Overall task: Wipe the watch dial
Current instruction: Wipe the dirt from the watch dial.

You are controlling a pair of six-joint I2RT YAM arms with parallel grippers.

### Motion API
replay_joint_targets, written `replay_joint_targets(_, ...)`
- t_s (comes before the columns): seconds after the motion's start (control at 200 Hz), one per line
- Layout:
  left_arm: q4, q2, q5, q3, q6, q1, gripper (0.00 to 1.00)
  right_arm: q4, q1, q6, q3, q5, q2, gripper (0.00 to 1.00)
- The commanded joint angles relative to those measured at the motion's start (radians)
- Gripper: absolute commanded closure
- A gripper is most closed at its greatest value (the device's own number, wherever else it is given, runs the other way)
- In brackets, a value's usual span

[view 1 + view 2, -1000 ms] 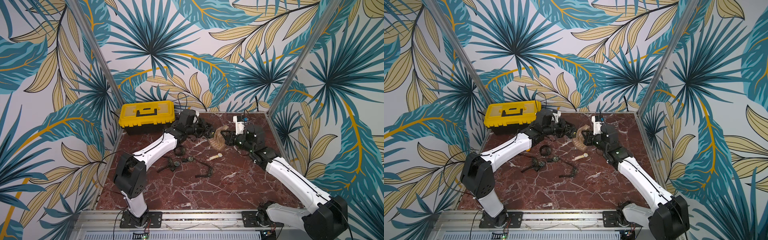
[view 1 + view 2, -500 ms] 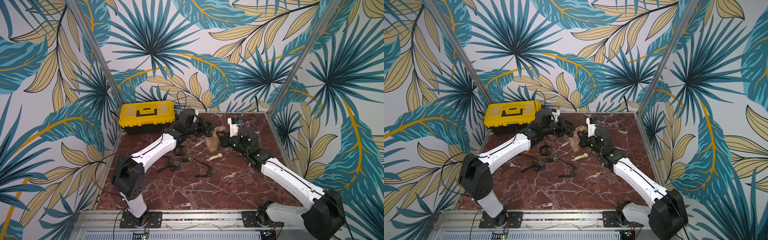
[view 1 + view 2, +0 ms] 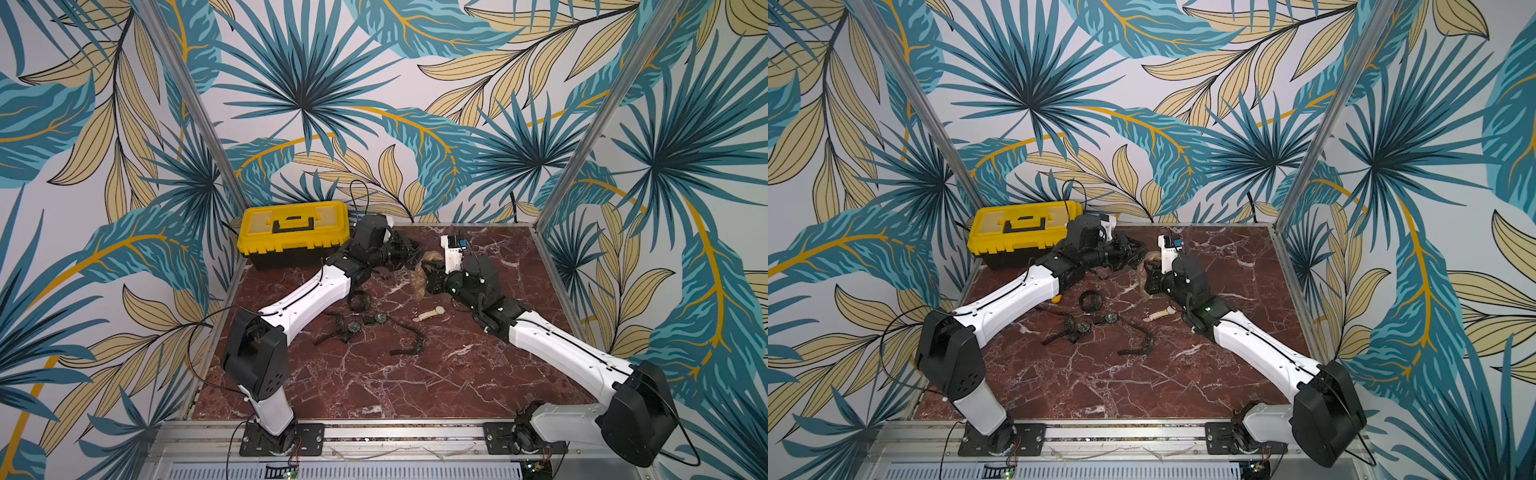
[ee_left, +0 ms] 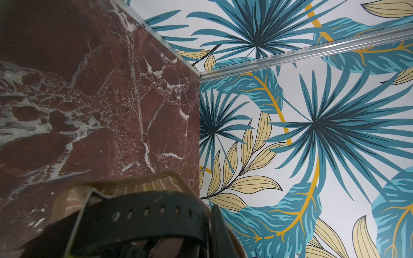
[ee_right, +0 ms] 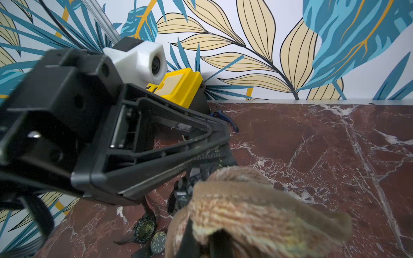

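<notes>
The black watch (image 4: 143, 214) is held up off the marble just past the end of the yellow toolbox (image 3: 293, 230) that faces the middle of the table. The left gripper (image 3: 410, 254) has its fingers closed on the perforated strap. A tan cloth (image 5: 257, 207) presses against the watch from the side away from the toolbox, bunched in the right gripper (image 3: 431, 279), whose fingers are clamped on it. I can't see the dial. The cloth covers it in the right wrist view, and the left wrist view catches only the strap, cut off at the frame's edge. The right gripper's fingertips are buried in the folds. The two grippers meet about level with the toolbox's front face, so the back wall is close behind them. In front of the toolbox, on the table (image 3: 374, 386), lie a few dark watches (image 3: 353, 328), a cream watch (image 3: 430, 313) and a brown strap (image 3: 420, 343). Past those, farther from the toolbox, open marble runs to the front rail. A small blue thing (image 5: 225, 118) lies at the toolbox's foot, too small to name.
</notes>
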Motion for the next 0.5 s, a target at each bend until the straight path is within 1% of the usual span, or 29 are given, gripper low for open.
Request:
replay_joint_targets(0.0, 0.047, -0.016, 0.054, 0.08, 0.013, -0.023, 1.0, 0.103, 0.043, -0.014, -0.044, 0.081, -0.006, 1.0)
replay_joint_targets(0.055, 0.048, -0.011, 0.066, 0.079, 0.007, -0.023, 1.0, 0.108, 0.045, -0.023, -0.044, 0.139, -0.014, 1.0)
replay_joint_targets(0.15, 0.047, -0.015, 0.07, 0.077, 0.008, -0.023, 1.0, 0.008, 0.042, -0.016, 0.007, 0.315, -0.002, 1.0)
replay_joint_targets(0.21, 0.047, -0.02, 0.07, 0.079, 0.01, -0.023, 1.0, -0.045, 0.035, -0.013, 0.033, 0.361, 0.01, 1.0)
replay_joint_targets(0.29, 0.047, -0.021, 0.077, 0.086, 0.011, -0.023, 1.0, -0.041, 0.018, -0.003, 0.04, 0.321, 0.019, 1.0)
replay_joint_targets(0.371, 0.047, -0.02, 0.081, 0.09, 0.012, -0.023, 1.0, -0.026, 0.009, 0.015, 0.044, 0.246, 0.03, 1.0)
replay_joint_targets(0.431, 0.047, -0.018, 0.077, 0.093, 0.018, -0.022, 1.0, -0.023, 0.009, 0.012, 0.049, 0.17, 0.039, 1.0)
replay_joint_targets(0.496, 0.047, -0.013, 0.077, 0.102, 0.02, -0.019, 1.0, -0.027, 0.01, 0.016, 0.054, 0.056, 0.047, 1.0)
